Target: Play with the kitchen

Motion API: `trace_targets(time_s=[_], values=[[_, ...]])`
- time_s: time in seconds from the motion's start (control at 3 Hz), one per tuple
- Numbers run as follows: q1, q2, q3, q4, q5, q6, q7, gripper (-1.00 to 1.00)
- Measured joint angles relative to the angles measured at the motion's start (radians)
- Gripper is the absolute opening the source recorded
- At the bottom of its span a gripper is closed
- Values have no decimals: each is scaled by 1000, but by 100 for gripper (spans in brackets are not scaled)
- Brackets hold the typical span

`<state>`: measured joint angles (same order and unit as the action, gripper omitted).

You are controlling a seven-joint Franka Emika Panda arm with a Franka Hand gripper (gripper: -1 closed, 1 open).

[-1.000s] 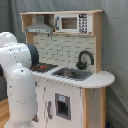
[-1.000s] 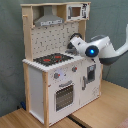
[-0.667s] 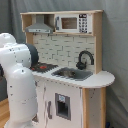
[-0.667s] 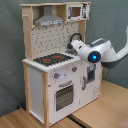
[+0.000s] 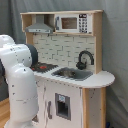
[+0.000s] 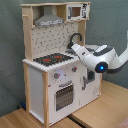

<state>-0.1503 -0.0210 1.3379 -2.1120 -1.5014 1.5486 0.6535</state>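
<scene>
With the kitchen [image 6: 52, 75] filling frame centre and the gripper [image 6: 73, 47], finger state indeterminable, in front of it, a misjudged reach risked striking the faucet or stovetop [image 6: 51, 59].

A dark grey-green curtain [image 5: 116, 45] hangs across the back of the room — soft folds, no window showing in both exterior views. Underfoot is a pale wooden floor [image 6: 20, 120] of boards with a dark seam — evenly lit, no hard shadows.
</scene>
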Motion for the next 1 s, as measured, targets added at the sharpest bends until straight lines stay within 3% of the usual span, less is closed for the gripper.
trace_targets(time_s=[0.33,1.0], values=[[0,20,22,-20,-89,22,29,100],[0,74,27,-104,-250,79,123,100]])
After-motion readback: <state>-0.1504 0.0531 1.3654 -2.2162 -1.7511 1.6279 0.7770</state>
